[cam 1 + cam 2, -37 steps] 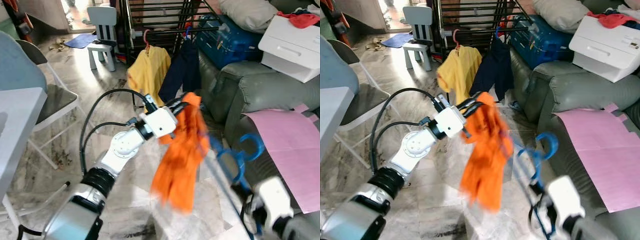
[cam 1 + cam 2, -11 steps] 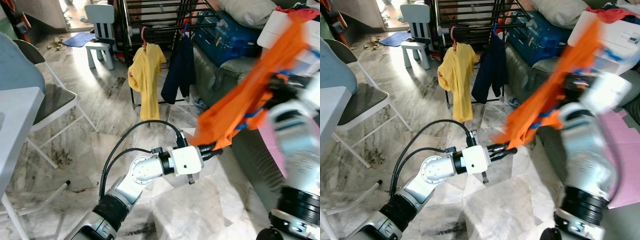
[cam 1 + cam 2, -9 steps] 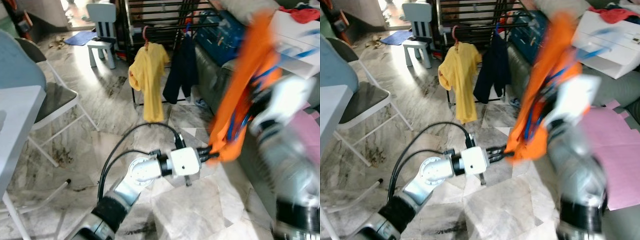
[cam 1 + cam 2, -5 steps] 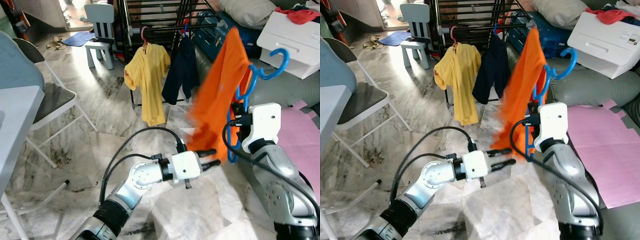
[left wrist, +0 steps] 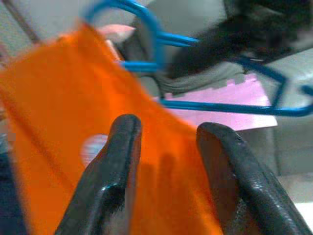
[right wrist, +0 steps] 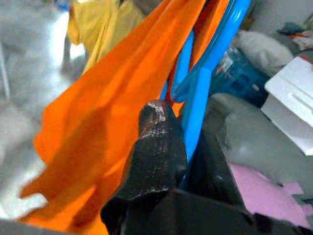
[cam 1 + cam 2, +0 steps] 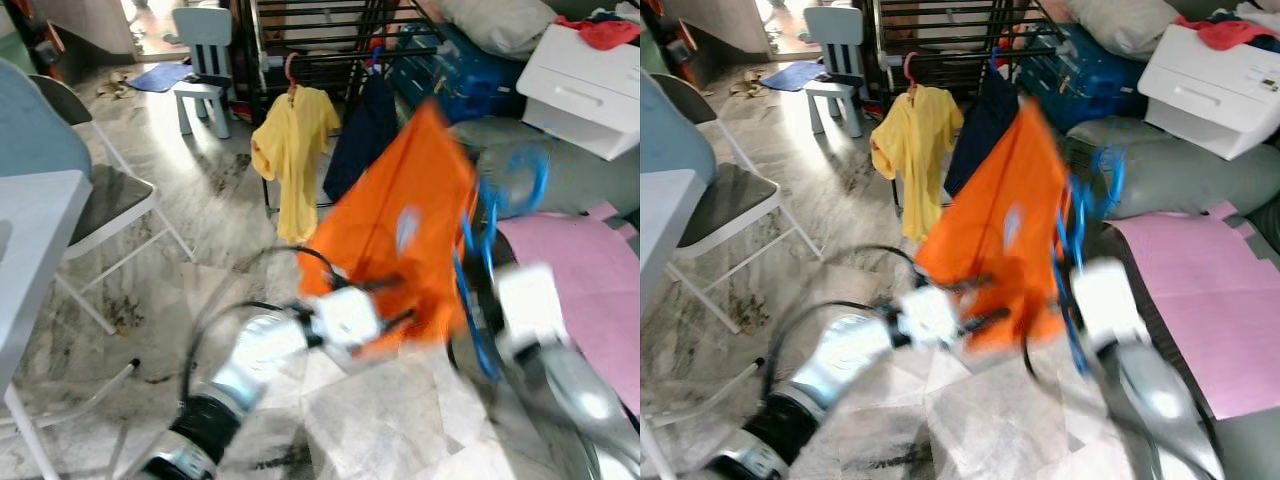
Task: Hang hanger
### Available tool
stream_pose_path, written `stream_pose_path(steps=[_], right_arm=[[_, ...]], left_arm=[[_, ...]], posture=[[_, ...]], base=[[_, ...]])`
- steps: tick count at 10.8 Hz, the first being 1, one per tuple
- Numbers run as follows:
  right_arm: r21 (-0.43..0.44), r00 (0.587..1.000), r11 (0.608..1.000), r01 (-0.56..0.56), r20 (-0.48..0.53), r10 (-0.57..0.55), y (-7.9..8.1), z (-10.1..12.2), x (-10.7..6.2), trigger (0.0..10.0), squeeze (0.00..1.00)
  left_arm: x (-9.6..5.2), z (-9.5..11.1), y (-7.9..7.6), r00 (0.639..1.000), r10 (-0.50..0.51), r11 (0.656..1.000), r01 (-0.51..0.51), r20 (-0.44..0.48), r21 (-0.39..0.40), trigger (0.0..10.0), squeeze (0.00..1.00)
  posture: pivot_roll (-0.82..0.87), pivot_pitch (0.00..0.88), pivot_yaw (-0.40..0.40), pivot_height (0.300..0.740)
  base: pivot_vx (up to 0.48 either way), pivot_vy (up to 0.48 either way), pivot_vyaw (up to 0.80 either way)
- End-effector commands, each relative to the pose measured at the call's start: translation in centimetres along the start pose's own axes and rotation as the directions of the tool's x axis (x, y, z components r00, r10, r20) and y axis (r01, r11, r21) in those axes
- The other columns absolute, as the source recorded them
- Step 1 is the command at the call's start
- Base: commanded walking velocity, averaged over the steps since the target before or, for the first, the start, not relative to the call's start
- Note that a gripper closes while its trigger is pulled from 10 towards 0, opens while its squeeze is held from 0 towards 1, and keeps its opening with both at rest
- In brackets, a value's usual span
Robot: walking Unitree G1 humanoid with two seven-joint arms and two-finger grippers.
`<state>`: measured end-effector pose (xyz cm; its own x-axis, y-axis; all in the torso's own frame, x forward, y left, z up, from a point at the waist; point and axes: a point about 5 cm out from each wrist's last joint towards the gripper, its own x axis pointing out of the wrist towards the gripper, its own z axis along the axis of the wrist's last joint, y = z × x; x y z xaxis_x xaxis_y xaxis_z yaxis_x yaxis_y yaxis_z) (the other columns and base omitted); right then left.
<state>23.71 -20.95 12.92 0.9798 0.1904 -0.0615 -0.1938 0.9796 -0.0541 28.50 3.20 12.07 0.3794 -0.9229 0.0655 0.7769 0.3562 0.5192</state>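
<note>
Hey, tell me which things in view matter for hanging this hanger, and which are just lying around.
Part of the job:
- blue plastic hanger
- orange shirt on it
- black metal drying rack
- right gripper clamped on the hanger
- left gripper, fingers apart at the shirt

Just lying about:
- yellow shirt and dark garment, already hung
- small pale blue chair
- pink sheet
- white box

The left gripper (image 5: 168, 147) has its two black fingers (image 5: 115, 171) spread apart. Orange cloth (image 5: 63, 112) lies beyond them. A blue hanger (image 5: 146, 29) runs above it.
</note>
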Motion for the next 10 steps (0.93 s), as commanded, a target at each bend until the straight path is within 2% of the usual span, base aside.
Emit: stream_pose_path(steps=[1, 2, 3, 5, 7, 9, 10], right_arm=[[-0.045, 0.996, 0.998, -0.048, 0.078, 0.052, -0.1, 1.5, -0.7, 10.0, 0.0], [-0.06, 0.996, 0.995, -0.076, 0.033, 0.079, -1.5, 0.7, -2.3, 10.0, 0.0], [-0.082, 0.993, 0.989, -0.119, 0.002, 0.12, -2.0, 0.3, -3.5, 10.0, 0.0], [-0.076, 0.953, 0.952, -0.296, -0.091, 0.289, -1.9, -0.2, -6.1, 10.0, 0.0], [-0.086, 0.93, 0.931, -0.355, -0.129, 0.343, -2.3, -0.2, -7.4, 10.0, 0.0], [-0.042, 0.861, 0.876, -0.481, -0.212, 0.463, -2.3, -0.1, -9.6, 10.0, 0.0], [-0.052, 0.828, 0.851, -0.522, -0.272, 0.491, -2.5, -0.4, -10.5, 10.0, 0.0]], left_arm=[[-0.1, 0.9, 1.0, 0.999, 0.018, 0.999, -0.02, 0.046, 0.041, 10.0, 1.0], [-0.6, 1.2, 1.7, 0.999, 0.0, 0.997, -0.004, 0.052, 0.074, 10.0, 1.0], [-1.1, 0.9, 2.1, 0.999, -0.019, 0.994, 0.015, 0.028, 0.108, 10.0, 1.0], [-2.0, -0.2, 2.3, 0.996, -0.076, 0.98, 0.083, -0.045, 0.183, 10.0, 1.0], [-2.2, -0.6, 2.1, 0.99, -0.114, 0.969, 0.129, -0.081, 0.211, 10.0, 1.0], [-2.7, -1.0, 1.5, 0.98, -0.168, 0.948, 0.191, -0.109, 0.255, 10.0, 1.0], [-3.0, -1.3, 1.4, 0.973, -0.191, 0.939, 0.219, -0.127, 0.264, 10.0, 1.0]], posture=[[-0.03, 0.0, -0.034, 0.74], [-0.03, 0.0, -0.028, 0.74], [-0.03, 0.0, -0.023, 0.74], [-0.03, 0.0, -0.015, 0.74], [-0.02, 0.0, -0.02, 0.74], [-0.02, 0.0, -0.021, 0.74], [-0.02, 0.0, -0.021, 0.74]], base=[[0.0, 0.0, 0.0], [0.0, 0.0, 0.0], [0.0, 0.0, 0.0], [0.0, 0.0, 0.0], [0.0, 0.0, 0.0], [0.0, 0.0, 0.0], [0.0, 0.0, 0.0]])
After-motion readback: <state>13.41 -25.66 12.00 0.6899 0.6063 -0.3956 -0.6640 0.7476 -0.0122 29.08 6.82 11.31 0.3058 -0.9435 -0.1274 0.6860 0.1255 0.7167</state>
